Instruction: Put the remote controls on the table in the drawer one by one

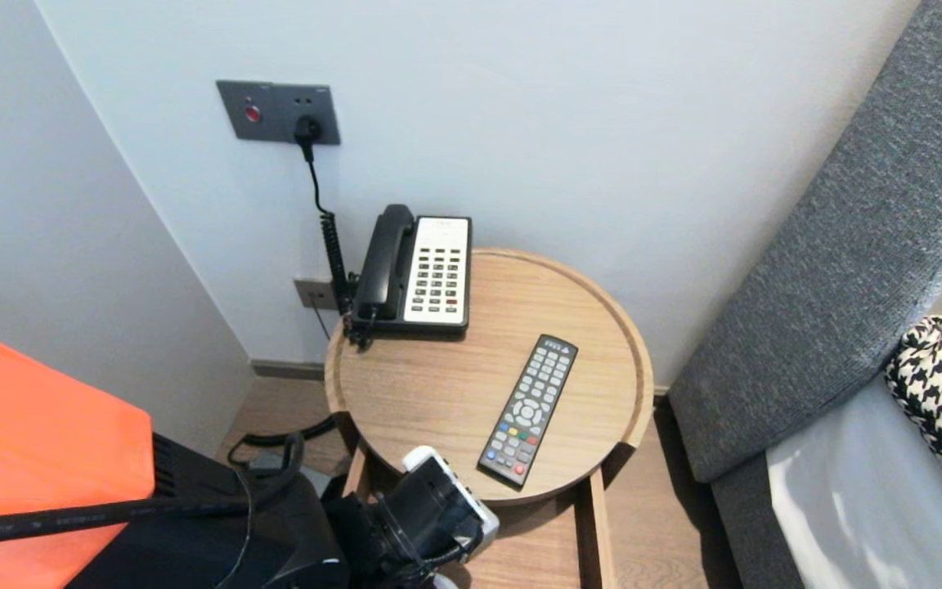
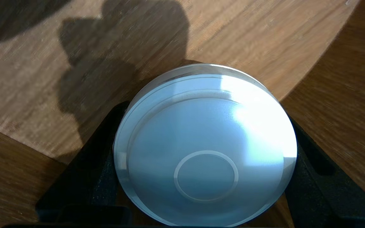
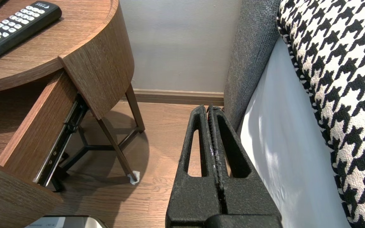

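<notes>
Evidently gripped by its rim so the pads bear on opposite edges, the round white disc (image 2: pixel 204 148) is clamped in the left gripper's (image 2: pixel 205 115) wide-set jaws, over the round wooden table's (image 1: pixel 639 360) near edge. Just beneath that gripper the wooden drawer (image 1: pixel 598 523) stands pulled out — visible floor bare — while the right gripper (image 3: pixel 208 110) hangs pinched together beside the grey upholstered bed (image 3: pixel 252 47).

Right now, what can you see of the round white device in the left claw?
The round white device is a smooth, glossy, plastic-looking disc with a stepped rim and a thin ring set off-centre on its face; sunlight glares on one side. The left claw grips its edges, black fingers on both sides. It hangs tilted at the near rim of the round wooden table, apart from the remote control. Whether it touches the table is unclear.
</notes>
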